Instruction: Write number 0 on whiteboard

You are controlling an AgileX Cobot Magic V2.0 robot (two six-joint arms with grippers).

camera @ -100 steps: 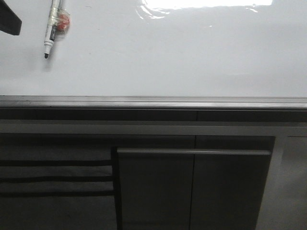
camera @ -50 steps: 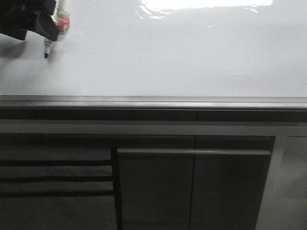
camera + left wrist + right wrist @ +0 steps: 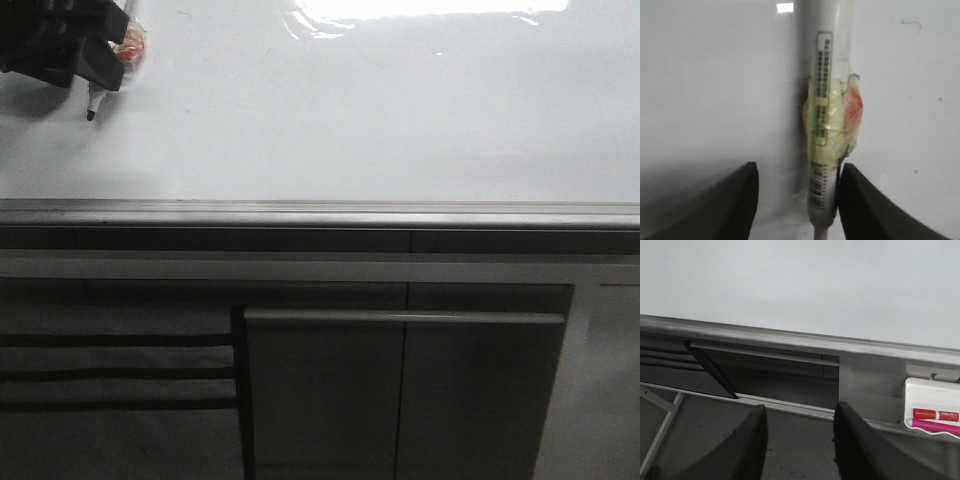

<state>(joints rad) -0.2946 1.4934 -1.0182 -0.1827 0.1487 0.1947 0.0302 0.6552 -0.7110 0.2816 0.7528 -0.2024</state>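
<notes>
The whiteboard [image 3: 350,110] is glossy white with glare at its top and a grey edge rail [image 3: 320,213]. No number 0 shows on it. A white marker [image 3: 95,103] with a black tip lies on the board at the far left, with a crumpled clear and red wrapper under its barrel [image 3: 822,125]. My left gripper [image 3: 85,70] is over the marker, open, with its jaws either side of it [image 3: 797,172]. One finger [image 3: 855,200] touches the barrel and the other stands apart. My right gripper [image 3: 800,440] is open and empty, below the board's rail [image 3: 790,337], and is out of the front view.
Dark grey cabinet panels [image 3: 400,390] are below the rail. A white tray [image 3: 935,415] with a red and a pink marker is fixed under the board on the right. A small faint scribble [image 3: 912,23] marks the board near the marker.
My left gripper has come in from the left and down over the marker, covering its barrel. The marker's tip has shifted slightly left.
</notes>
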